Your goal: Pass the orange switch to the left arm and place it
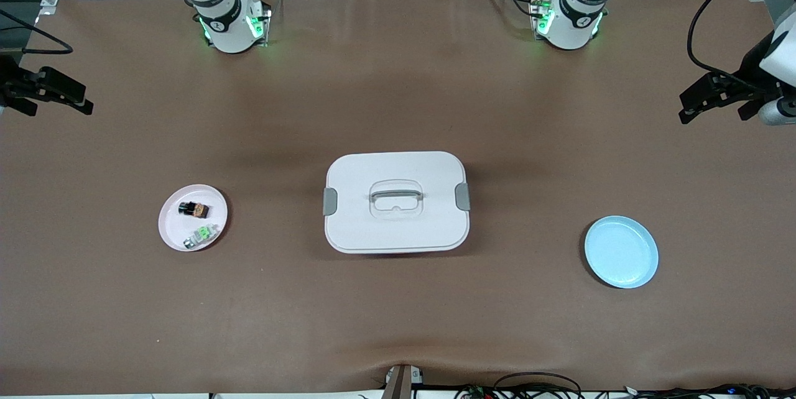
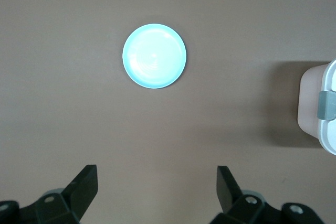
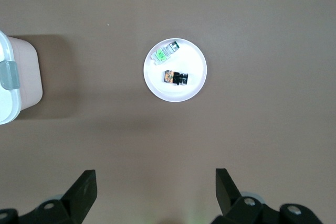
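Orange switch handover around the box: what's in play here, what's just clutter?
In play: orange switch on pink plate; box mid-table; empty blue plate; right gripper and left gripper, both open, raised, waiting.

Clutter: silver-and-green piece sharing the pink plate.

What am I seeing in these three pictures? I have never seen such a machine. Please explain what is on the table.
These are two white robot arms at a brown table. The front view looks down from across the table; the other two come from cameras on each wrist.

The left gripper hangs over the blue plate; the right gripper hangs over the pink plate. Both have open fingers and hold nothing.

The pink plate carries the orange switch and a small silver and green piece. The blue plate has nothing on it. The white lidded box stands between the plates.
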Controlling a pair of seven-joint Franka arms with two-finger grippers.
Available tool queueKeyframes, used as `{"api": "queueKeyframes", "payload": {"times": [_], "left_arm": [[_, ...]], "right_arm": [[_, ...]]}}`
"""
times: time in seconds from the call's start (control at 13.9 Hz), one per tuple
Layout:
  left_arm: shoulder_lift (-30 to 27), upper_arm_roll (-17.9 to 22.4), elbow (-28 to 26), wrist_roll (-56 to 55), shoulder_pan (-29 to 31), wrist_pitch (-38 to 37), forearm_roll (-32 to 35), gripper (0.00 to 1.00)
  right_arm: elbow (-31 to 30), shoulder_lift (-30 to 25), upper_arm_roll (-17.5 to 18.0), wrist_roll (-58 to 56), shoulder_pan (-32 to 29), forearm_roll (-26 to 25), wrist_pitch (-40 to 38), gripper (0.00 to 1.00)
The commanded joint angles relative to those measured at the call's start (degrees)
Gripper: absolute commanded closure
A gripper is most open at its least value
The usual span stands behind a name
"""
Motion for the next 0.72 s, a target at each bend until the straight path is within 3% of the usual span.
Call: {"api": "queueKeyframes", "payload": {"times": [0.0,0.65], "left_arm": [[0.17,0.19,0.93,0.47,0.2,-0.95,-0.63,0.0],[0.09,0.19,1.01,0.65,0.2,-1.65,-0.01,0.0]], "right_arm": [[-1.43,-1.58,1.7,-0.65,-1.58,-0.69,0.62,0.0],[-1.43,-1.49,2.4,-1.01,-2.19,-0.69,0.71,0.0]]}}
